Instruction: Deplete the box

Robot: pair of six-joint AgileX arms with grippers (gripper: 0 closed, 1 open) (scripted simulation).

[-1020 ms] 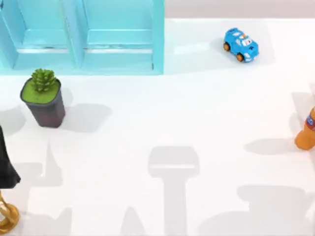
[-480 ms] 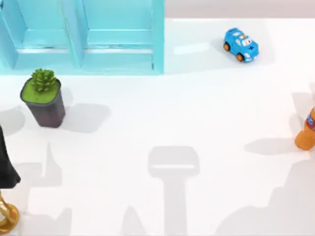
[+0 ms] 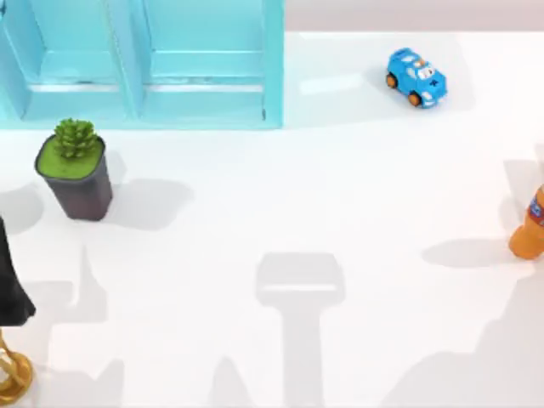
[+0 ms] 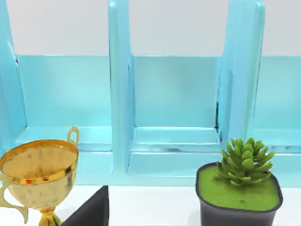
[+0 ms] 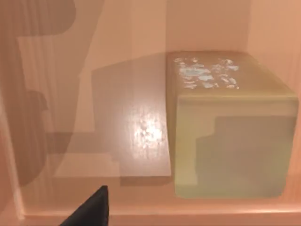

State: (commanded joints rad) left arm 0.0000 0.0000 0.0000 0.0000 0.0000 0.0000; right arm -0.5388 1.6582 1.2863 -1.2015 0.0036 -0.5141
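Pointing the left hand (image 4: 89, 212) at the blue shelf (image 4: 174, 117), trophy (image 4: 37, 169) and plant pot (image 4: 240, 197), hanging the right hand (image 5: 91, 209) close above the pale yellow-green block lying inside the orange box (image 5: 122, 122), leaving both hands' opening impossible to tell.

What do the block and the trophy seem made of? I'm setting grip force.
The block: material hard to tell, matte pale yellow-green, with flat dull faces and a pale patchy mark. The trophy: polished gold metal or metallised plastic, given its bright glossy reflections.

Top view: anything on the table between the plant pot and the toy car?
No. Between the plant pot and the toy car the top view shows bare white table; the blue shelf sits behind that line.
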